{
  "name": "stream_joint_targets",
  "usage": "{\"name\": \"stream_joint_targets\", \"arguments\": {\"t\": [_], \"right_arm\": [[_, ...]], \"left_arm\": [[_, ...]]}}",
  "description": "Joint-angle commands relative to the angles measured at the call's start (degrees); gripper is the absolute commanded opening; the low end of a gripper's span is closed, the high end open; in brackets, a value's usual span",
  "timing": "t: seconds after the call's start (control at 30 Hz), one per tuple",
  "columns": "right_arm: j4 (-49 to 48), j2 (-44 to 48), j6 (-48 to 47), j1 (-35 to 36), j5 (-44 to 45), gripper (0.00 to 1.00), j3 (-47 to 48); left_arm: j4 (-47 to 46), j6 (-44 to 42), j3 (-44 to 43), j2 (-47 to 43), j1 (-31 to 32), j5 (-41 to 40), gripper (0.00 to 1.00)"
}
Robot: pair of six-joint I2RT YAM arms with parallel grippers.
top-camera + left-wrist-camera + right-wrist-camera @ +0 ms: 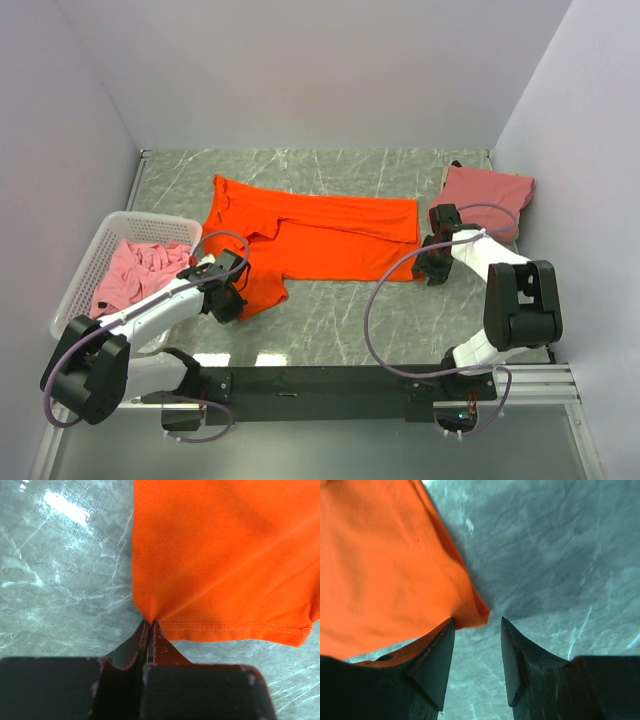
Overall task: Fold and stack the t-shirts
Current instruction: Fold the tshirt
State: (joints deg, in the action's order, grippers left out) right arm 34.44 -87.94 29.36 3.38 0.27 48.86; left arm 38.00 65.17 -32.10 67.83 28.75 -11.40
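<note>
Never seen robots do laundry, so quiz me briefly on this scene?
1. True or false: the jaws of the left arm are shut on the bright orange cloth t-shirt.
2. Where is the crumpled light pink cloth t-shirt? A right arm's jaws; B white perforated plastic basket; C atop the orange one.
3. Fill in: the folded salmon-pink cloth t-shirt lies at the far ____ corner of the grey marbled table.
Key: 1 true; 2 B; 3 right.

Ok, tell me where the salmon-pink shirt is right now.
In the top view the salmon-pink shirt lies folded at the table's far right corner, right of the orange shirt.
</note>
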Motion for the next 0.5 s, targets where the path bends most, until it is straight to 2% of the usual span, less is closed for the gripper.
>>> {"name": "stream_joint_targets", "arguments": {"t": [0.0,0.27,0.47], "right_arm": [[-2.3,-0.6,0.4,-0.8,3.2,0.49,2.9],[-3.5,-3.5,0.4,-1.3,2.7,0.49,2.2],[-3.2,-1.2,0.9,-1.4,2.0,0.43,-0.3]], "left_arm": [[0.9,-0.8,-0.4,-0.9,0.3,0.3,0.01],[1.0,-1.3,-0.9,-0.2,0.3,0.2,0.0],[2.0,-1.4,-1.7,-0.8,0.3,0.5,0.01]]}}
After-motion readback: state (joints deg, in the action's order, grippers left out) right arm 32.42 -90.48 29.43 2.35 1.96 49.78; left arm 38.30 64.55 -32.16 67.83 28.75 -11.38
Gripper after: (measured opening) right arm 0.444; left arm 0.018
